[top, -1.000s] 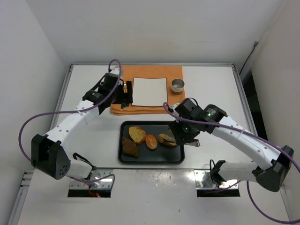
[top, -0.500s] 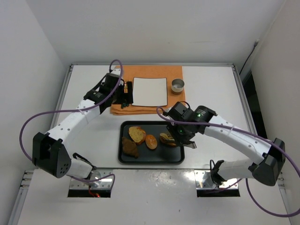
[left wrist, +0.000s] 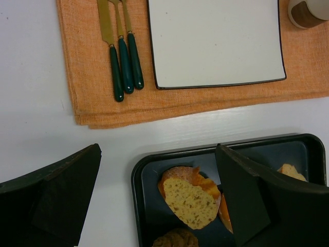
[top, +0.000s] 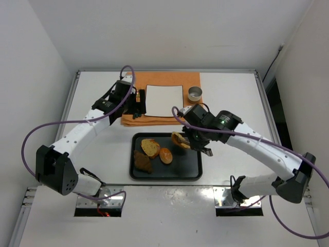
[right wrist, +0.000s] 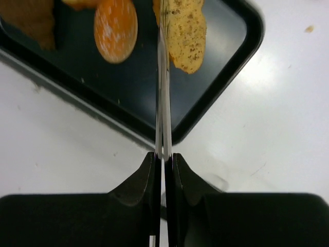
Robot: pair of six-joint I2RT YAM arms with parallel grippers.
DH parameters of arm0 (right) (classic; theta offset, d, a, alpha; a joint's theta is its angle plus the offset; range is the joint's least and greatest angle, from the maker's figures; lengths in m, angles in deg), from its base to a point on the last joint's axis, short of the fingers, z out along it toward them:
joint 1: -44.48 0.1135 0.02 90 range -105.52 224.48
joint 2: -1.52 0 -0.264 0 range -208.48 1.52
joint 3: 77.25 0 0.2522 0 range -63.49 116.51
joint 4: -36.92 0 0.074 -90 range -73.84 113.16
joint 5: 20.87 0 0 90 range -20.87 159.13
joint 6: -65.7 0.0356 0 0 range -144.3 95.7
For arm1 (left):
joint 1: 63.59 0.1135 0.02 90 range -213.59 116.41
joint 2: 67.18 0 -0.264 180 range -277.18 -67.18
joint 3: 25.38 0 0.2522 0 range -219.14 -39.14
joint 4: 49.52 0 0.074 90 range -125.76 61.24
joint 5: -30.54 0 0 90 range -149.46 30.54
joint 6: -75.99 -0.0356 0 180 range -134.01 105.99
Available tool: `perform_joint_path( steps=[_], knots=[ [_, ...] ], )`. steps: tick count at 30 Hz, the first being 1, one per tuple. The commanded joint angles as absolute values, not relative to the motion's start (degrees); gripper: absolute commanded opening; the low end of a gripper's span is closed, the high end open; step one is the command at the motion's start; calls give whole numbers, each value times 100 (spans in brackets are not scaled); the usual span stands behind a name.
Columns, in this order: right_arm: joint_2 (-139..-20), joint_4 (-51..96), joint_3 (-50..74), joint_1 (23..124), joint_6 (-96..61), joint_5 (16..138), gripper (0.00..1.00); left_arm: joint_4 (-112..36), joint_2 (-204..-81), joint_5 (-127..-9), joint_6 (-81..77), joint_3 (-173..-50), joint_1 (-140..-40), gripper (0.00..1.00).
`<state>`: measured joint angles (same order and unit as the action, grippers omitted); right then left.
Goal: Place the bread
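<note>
A black tray [top: 193, 172] holds a round toasted slice [top: 150, 147] and a glossy orange bun [top: 165, 155]. My right gripper [top: 198, 140] is shut on thin metal tongs [right wrist: 163, 103]. The tong tips pinch the oval bread slice [top: 180, 139], which hangs just above the tray's far edge. In the right wrist view the oval slice [right wrist: 187, 31] sits at the tong tips with the bun [right wrist: 115, 28] to its left. My left gripper [left wrist: 159, 206] hovers open behind the tray's far left corner, by the cutlery, holding nothing.
A darker lumpy piece [top: 142, 162] lies at the tray's near left. Behind the tray an orange placemat [top: 154, 120] carries a white square plate [top: 164, 100], green-handled cutlery [left wrist: 123, 56] and a small metal cup [top: 195, 93].
My right gripper has closed, pressing the tongs shut on the oval slice. It has lifted the slice and carried it from the tray's right part toward the far edge. The left arm stayed still.
</note>
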<state>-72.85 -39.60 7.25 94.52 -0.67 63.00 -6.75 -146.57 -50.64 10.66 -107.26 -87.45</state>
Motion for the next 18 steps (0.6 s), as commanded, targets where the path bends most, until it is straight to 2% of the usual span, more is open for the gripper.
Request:
perform_joint_path(
  steps=[1,6,9,18],
  knots=[
    [-7327,-3503,1331,9440,153,5720,0,-904,-14689,-5033,1087,-10892,-8706,99],
    [-8011,-2558,1842,9335,224,4779,0,-904,-14575,-4734,1263,-10779,-8706,99],
    [-8530,-1949,2210,9265,224,4533,0,-712,-14523,-4154,1517,-10778,-8575,99],
    [-10306,-796,3265,8966,-22,4557,0,-597,-14180,-3829,1579,-10533,-8328,99]
  ],
)
